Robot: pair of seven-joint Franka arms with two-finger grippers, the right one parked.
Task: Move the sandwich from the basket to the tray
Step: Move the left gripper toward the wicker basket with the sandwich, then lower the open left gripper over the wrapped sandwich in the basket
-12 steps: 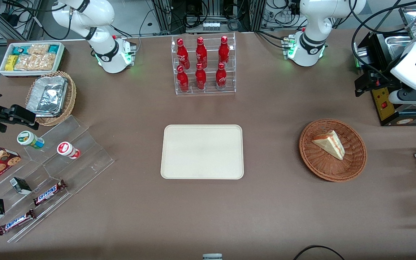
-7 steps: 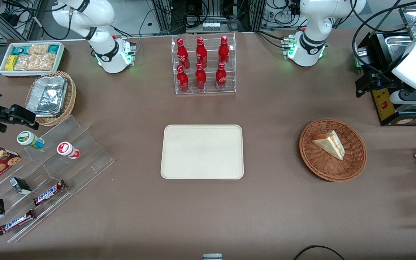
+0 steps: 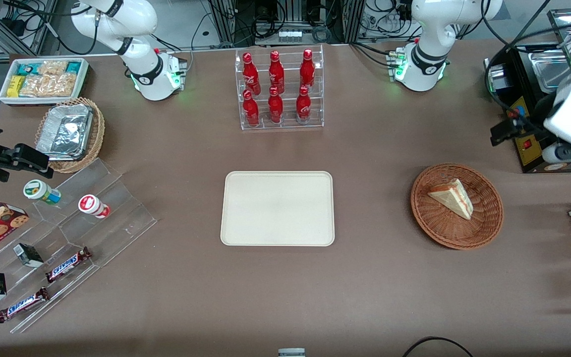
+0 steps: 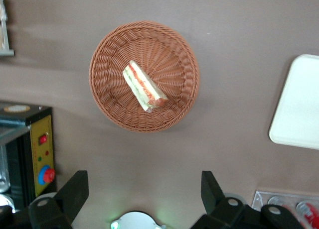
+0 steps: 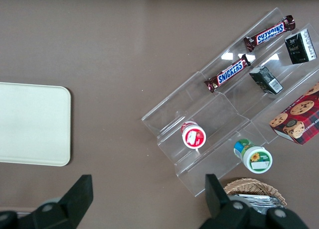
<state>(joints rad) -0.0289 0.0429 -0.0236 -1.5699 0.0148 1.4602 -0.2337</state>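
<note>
Sandwich point(image 3: 451, 198), a small triangular wedge of pale white bread with red-orange and green filling at its cut edge, lies inside the round reddish-brown woven wicker basket point(image 3: 456, 206), at centre-right of the front frame. Flat cream-beige rectangular tray point(image 3: 277, 208) with rounded corners sits mid-frame on the brown counter point(image 3: 374, 277), well apart from the basket and bare. Left arm's gripper point(image 4: 144, 191) hangs high over the counter at the upper-right edge of the front frame, farther from the front camera than the basket; not touching anything. Jaws stand wide apart, holding nothing; both black fingers point(image 4: 75, 191) show in the wrist view with bare counter between them. Key relation: sandwich lies below the jaws and offset toward the front camera, not yet between them. Its long axis runs diagonally across the basket, oblique to the line between the fingers, so judged that the wrist needs a turn as well as a descent to close across the wedge's flat faces. Hidden or unclear: finger bases are cut off in the wrist view; in the front view the gripper is partly masked by the arm's own white body. Underside of the sandwich not visible.
</note>
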